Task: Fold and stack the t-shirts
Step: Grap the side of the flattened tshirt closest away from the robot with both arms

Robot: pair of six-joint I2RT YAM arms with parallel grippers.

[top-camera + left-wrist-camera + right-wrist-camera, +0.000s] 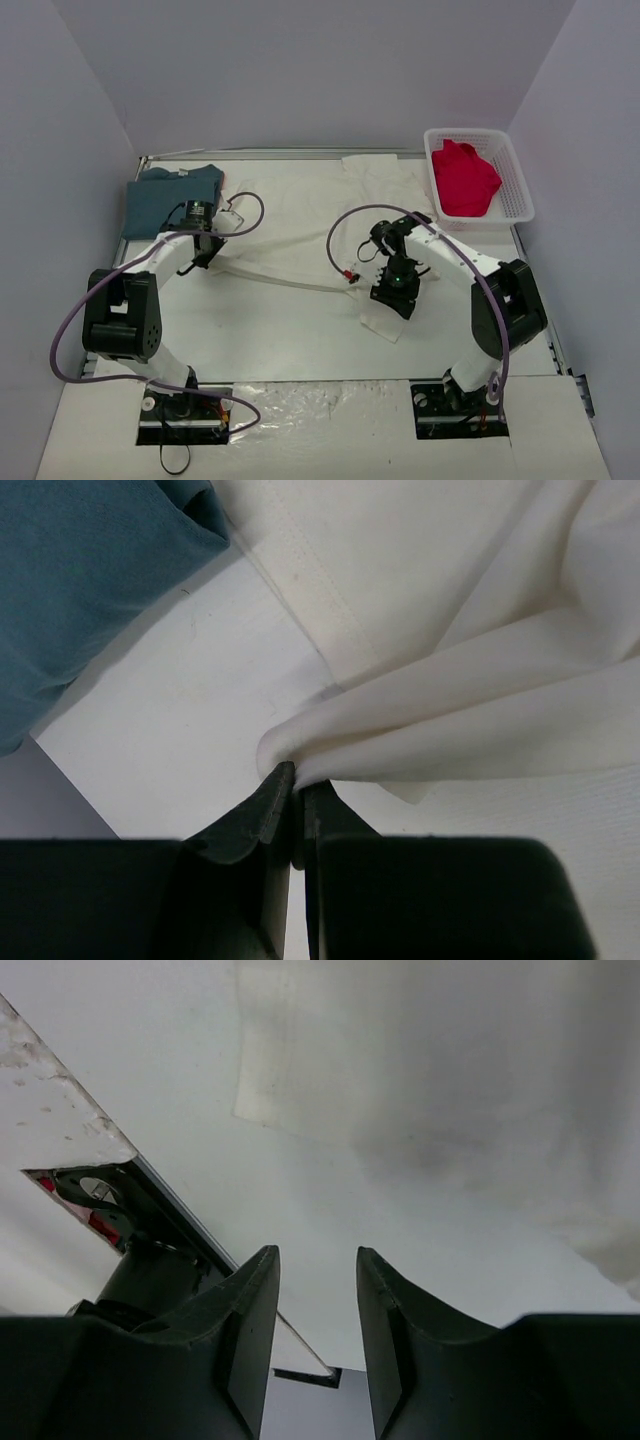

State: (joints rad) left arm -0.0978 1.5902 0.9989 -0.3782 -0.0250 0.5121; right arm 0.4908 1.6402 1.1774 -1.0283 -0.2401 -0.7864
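The cream-white t-shirt lies spread and rumpled across the middle of the table. My left gripper is at its left edge, shut on a pinched fold of the cream cloth with the fingertips pressed together. The teal-blue t-shirt lies folded at the back left, and shows in the left wrist view. My right gripper hovers over the shirt's near right corner, open and empty. The red t-shirt lies in the basket.
A white plastic lattice basket stands at the back right against the wall. Purple cables loop from both arms over the table. Grey walls close in the left, back and right sides. The right arm's base shows below its fingers.
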